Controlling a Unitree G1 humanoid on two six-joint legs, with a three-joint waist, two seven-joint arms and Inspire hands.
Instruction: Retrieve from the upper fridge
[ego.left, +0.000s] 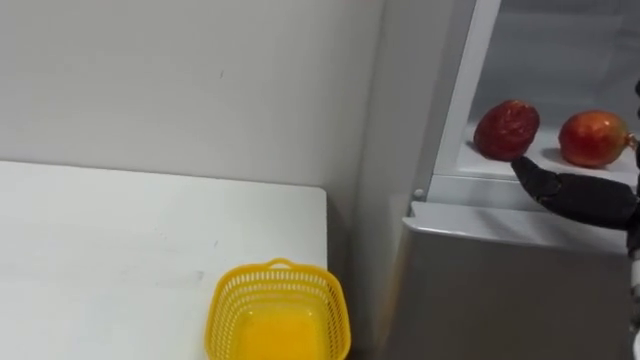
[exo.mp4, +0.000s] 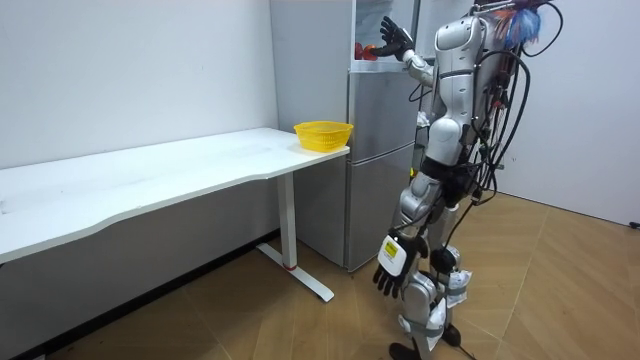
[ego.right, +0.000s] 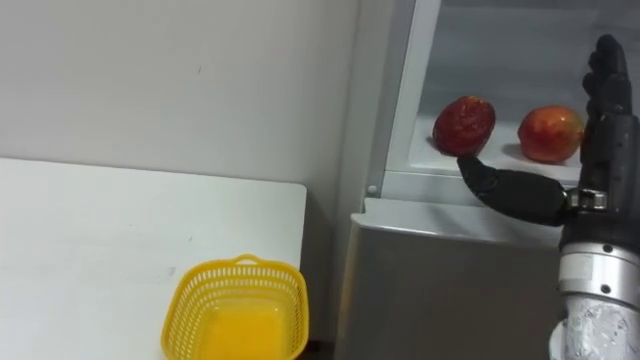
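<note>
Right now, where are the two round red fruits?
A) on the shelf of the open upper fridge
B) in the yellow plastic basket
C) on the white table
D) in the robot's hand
A: the darker red fruit and the brighter red fruit both sit on the white fridge shelf, behind the open right hand.

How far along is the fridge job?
Done: the upper fridge stands open, right hand open by the shelf. In hand: nothing; two fruits lie ungrasped. To do: grasp one, bring it out, perhaps to the basket. Left hand hangs idle.
</note>
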